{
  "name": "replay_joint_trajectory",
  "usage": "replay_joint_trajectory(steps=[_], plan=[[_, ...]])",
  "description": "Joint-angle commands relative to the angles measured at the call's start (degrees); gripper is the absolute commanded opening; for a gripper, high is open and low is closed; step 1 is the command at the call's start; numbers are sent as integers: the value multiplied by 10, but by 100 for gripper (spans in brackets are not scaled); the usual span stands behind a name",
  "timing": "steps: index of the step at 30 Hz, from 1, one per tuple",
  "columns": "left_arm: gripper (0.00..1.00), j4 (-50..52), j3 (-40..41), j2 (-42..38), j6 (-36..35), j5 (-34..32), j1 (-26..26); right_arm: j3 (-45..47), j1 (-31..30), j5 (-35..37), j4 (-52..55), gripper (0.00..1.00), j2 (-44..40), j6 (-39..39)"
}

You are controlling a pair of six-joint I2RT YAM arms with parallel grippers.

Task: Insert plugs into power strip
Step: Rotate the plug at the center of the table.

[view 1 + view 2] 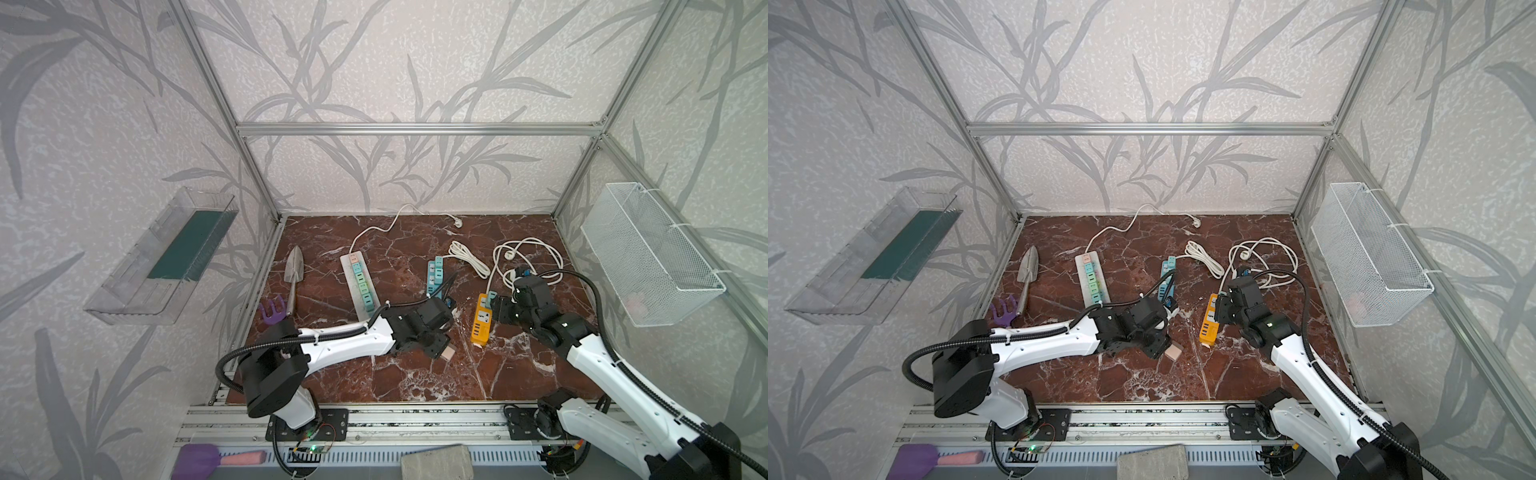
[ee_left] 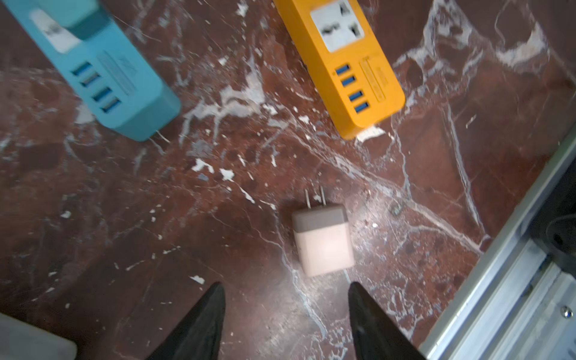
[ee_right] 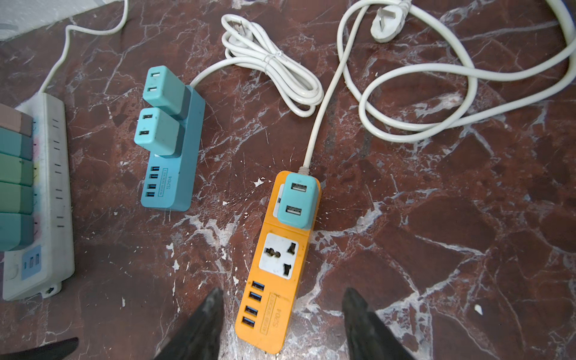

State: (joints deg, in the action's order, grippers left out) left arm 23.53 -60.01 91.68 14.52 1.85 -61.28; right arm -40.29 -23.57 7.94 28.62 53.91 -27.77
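Observation:
A pale pink plug [image 2: 322,240] lies on its side on the marble table, prongs pointing away from my left gripper [image 2: 286,290]. That gripper is open and empty, its fingertips just short of the plug [image 1: 448,353]. The orange power strip [image 3: 277,265] carries one teal plug [image 3: 297,199] at its cord end, and the socket [image 3: 279,255] beside it is bare. My right gripper [image 3: 283,293] hangs open over the strip's USB end, holding nothing. The blue power strip [image 3: 174,149] holds two teal plugs. The white power strip [image 1: 359,286] holds several.
White cords [image 1: 528,257] coil behind the orange strip. A trowel [image 1: 294,270] and a purple hand rake [image 1: 272,313] lie at the left. A wire basket [image 1: 648,253] hangs on the right wall. An aluminium rail [image 2: 498,280] borders the table near the pink plug.

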Motion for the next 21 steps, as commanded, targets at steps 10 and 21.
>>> replay_joint_trajectory(steps=[10,21], plan=[[83,69,-117,133,-11,-57,-28,6,-1,7,12,74,-30,25],[77,41,-142,194,31,-148,-23,10,0,21,31,75,-61,32]])
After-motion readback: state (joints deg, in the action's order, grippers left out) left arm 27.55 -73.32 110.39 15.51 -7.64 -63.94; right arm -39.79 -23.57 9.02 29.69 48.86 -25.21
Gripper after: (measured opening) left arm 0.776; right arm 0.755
